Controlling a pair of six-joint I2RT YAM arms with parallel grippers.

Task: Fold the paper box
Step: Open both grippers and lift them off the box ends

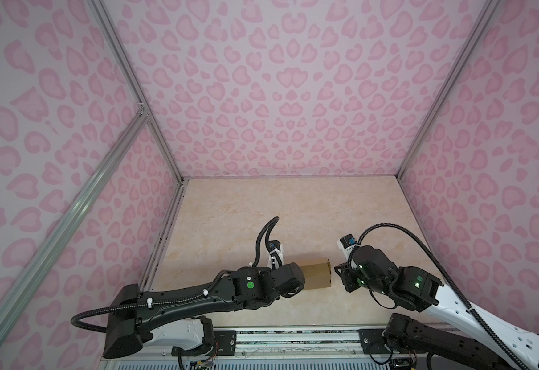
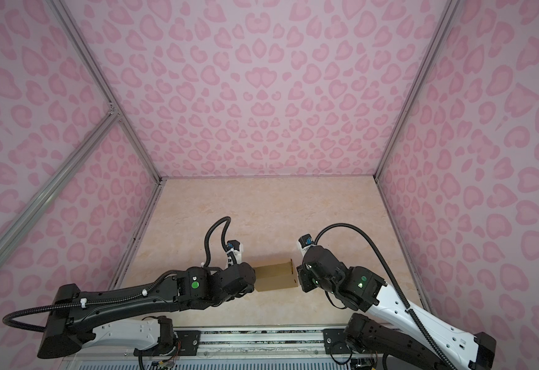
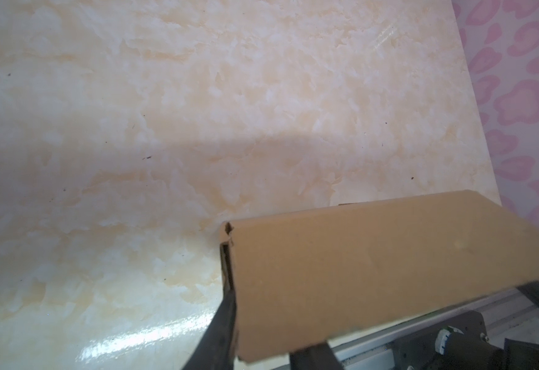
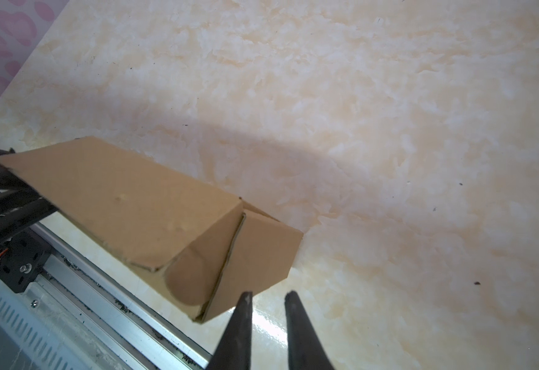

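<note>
The paper box [image 1: 316, 274] [image 2: 276, 275] is held up above the marble table as a small, shut, brown cardboard box between my two arms. My left gripper [image 3: 268, 323] is at the box's left end. One of its fingers [image 3: 225, 320] lies along the end wall and the other pokes out from under the box [image 3: 373, 272]. These jaws are pinching the cardboard. In both top views the wrist hides these jaws. My right gripper [image 4: 268, 298] [image 1: 338, 272] is open with nothing between its fingers. It sits just off the box's right end face [image 4: 255, 256].
The table [image 1: 261, 208] is walled on three sides by pink patterned panels. A metal rail [image 1: 293, 339] with both arm bases runs along the near edge, close behind the box [image 4: 133, 205].
</note>
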